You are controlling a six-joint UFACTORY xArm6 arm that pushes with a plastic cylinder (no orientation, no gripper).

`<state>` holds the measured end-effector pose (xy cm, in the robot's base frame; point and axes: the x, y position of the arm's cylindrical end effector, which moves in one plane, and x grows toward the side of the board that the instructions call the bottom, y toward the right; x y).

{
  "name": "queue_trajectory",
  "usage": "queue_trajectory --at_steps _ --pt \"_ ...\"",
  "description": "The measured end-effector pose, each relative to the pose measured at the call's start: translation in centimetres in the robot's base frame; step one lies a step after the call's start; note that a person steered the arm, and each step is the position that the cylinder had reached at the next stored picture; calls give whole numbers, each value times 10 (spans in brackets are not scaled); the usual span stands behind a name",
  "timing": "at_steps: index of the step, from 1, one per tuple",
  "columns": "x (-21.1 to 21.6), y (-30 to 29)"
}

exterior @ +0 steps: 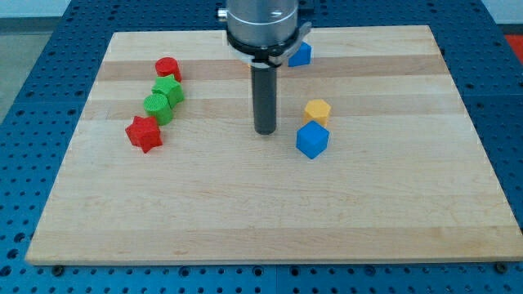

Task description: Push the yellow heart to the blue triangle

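A yellow block (318,111) sits right of the board's middle; its shape is hard to make out. A blue block (311,140) touches it just below. Another blue block (301,55) lies near the view's top, partly hidden behind the arm's body. My tip (265,131) rests on the board left of the yellow block, about a block's width away and not touching it. The tip is also left of and slightly above the lower blue block.
At the view's left stands a group: a red cylinder (167,69), two green blocks (170,91) (158,107) and a red star (144,133). The wooden board (261,229) lies on a blue perforated table.
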<state>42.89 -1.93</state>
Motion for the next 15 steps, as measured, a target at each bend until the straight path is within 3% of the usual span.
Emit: queue_trajectory --at_steps 3,5,7,11,13,15 --pt "-69 -54" --pt "-176 -56" --pt "-184 -56" --pt "-113 -22" --pt "-111 -26" --pt "-179 -60"
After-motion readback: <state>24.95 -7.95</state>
